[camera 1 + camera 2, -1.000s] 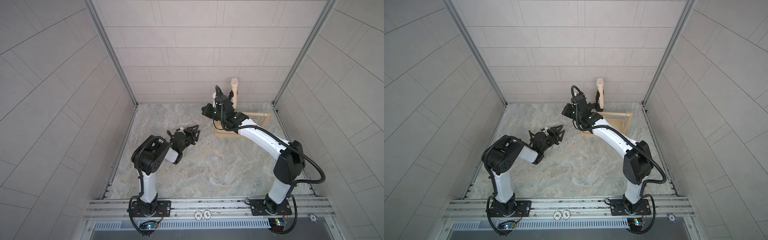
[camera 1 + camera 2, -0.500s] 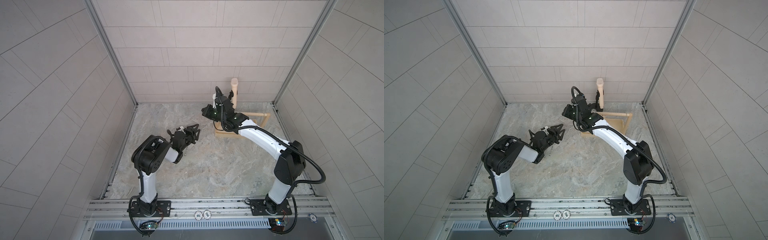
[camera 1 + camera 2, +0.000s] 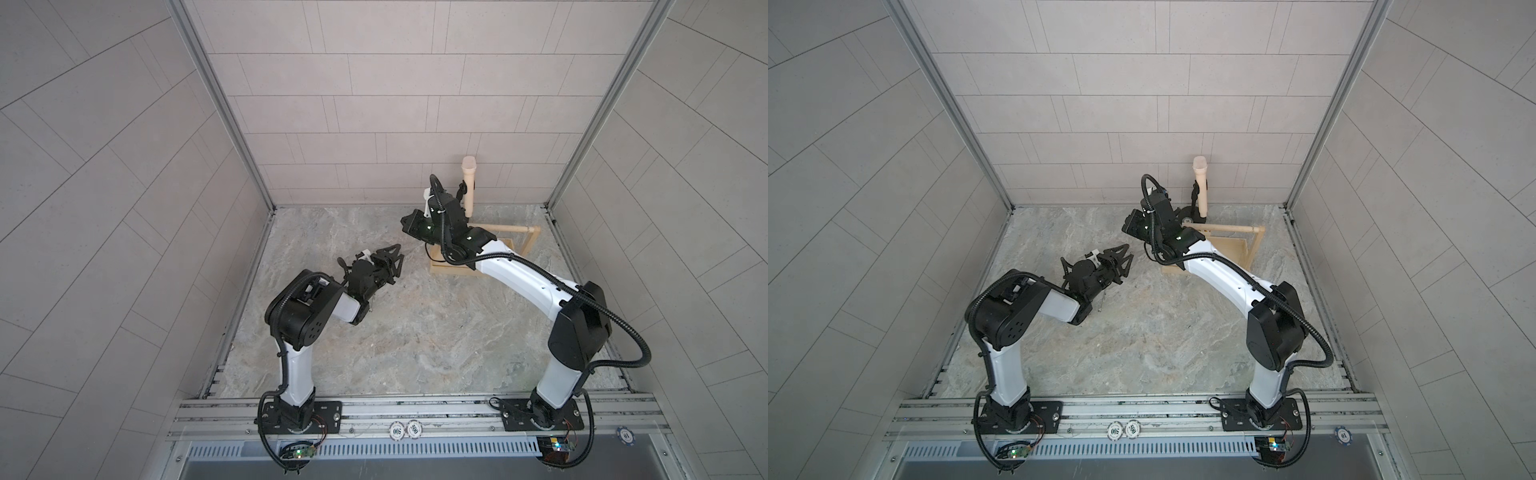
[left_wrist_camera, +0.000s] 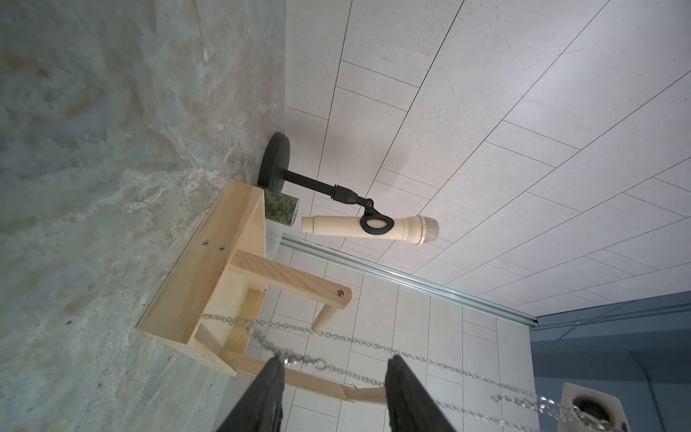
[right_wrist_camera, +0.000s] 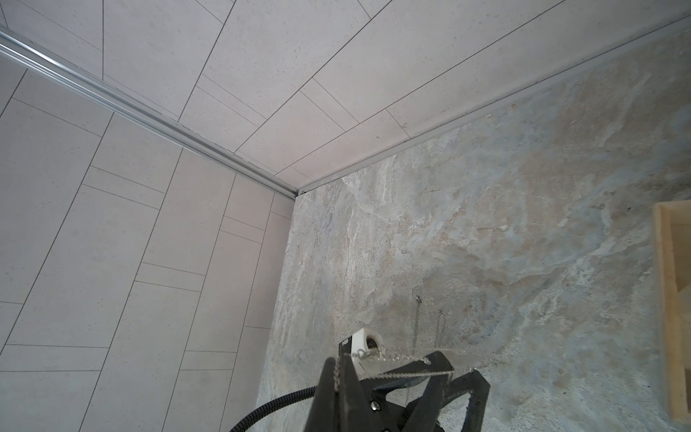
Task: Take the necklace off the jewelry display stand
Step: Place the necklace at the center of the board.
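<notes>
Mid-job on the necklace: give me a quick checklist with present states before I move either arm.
1. Right claw shut on the necklace: ok.
2. Left claw open, chain lying across its fingers, unpinched: ok.
3. Necklace clear of the jewelry display stand: cannot tell; a strand crosses the wood in the left wrist view.
4. Strands between the claws run straight: ok.
5. Microphone standing upright: ok.
</notes>
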Available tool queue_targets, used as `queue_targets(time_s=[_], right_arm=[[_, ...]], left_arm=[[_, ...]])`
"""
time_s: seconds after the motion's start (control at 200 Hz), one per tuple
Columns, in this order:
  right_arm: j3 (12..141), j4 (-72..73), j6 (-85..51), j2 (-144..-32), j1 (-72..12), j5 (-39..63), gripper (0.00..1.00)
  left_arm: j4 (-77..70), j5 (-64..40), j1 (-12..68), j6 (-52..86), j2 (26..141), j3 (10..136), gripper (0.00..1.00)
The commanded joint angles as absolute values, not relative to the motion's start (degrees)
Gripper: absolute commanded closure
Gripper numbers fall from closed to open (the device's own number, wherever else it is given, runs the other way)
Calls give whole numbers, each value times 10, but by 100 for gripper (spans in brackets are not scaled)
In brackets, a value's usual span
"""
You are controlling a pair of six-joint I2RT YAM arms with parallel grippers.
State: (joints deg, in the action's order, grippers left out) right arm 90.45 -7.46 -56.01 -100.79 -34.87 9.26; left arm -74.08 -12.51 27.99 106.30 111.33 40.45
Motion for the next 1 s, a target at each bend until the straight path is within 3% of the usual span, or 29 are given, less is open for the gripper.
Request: queue_targets(time_s=[0.0, 0.991], right_arm=[[901, -62, -571, -980, -352, 90, 100], [895, -54, -576, -969, -355, 90, 100]], left_arm=[[-761, -115, 284, 1088, 1125, 415, 51], [-761, -75, 293, 1111, 1124, 410, 53]])
